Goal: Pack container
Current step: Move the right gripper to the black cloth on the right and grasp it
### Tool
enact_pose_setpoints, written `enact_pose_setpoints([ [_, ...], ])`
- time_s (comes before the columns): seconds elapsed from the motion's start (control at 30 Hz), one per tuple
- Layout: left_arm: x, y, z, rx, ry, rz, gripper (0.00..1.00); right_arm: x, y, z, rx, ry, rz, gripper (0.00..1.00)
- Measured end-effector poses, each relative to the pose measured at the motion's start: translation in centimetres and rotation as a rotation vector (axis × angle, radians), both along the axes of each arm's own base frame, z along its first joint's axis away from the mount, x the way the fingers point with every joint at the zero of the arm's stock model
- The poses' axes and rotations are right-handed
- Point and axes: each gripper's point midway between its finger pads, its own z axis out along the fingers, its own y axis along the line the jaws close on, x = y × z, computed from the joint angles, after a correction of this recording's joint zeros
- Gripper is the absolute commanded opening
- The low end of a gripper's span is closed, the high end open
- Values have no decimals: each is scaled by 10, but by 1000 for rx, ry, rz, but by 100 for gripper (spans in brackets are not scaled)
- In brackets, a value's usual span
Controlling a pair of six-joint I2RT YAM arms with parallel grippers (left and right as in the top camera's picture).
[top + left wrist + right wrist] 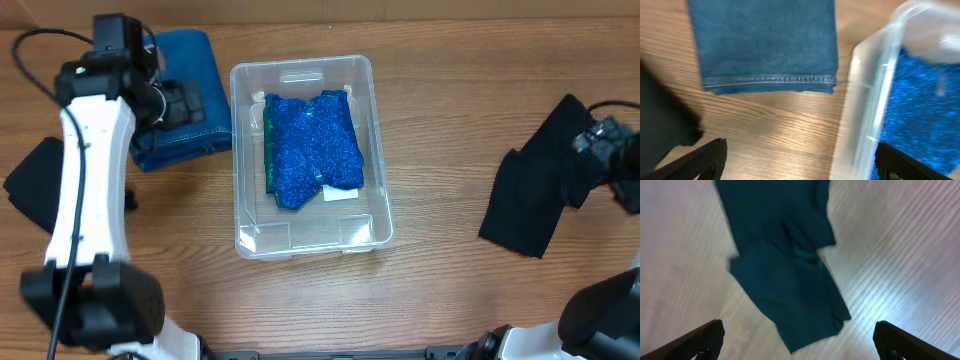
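Overhead view: the clear rectangular plastic container sits mid-table and holds sparkly blue fabric. The left gripper, spread and empty, hangs near the folded blue denim cloth. One finger is close to the container wall, so lowering could strike it. The right gripper, spread too, might pinch only an edge of the limp dark cloth.

There is one container holding one glittery blue cloth, one folded denim piece just left of it, and two others well apart from it: a left black cloth and a right black cloth.
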Motion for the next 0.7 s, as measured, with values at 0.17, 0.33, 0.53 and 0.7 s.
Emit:
enact_pose_setpoints([
  [0.17,-24,0,76,15,-195,32,98,-17,16,-77,60,63,35,100],
  [0.33,-40,-1,98,18,-244,44,99,-20,17,-123,38,26,54,100],
  [0.53,-44,-1,94,17,-223,44,99,-12,13,-147,1,-27,78,100],
  [0.7,-44,-1,94,17,-221,44,99,0,18,-159,40,-56,137,39],
])
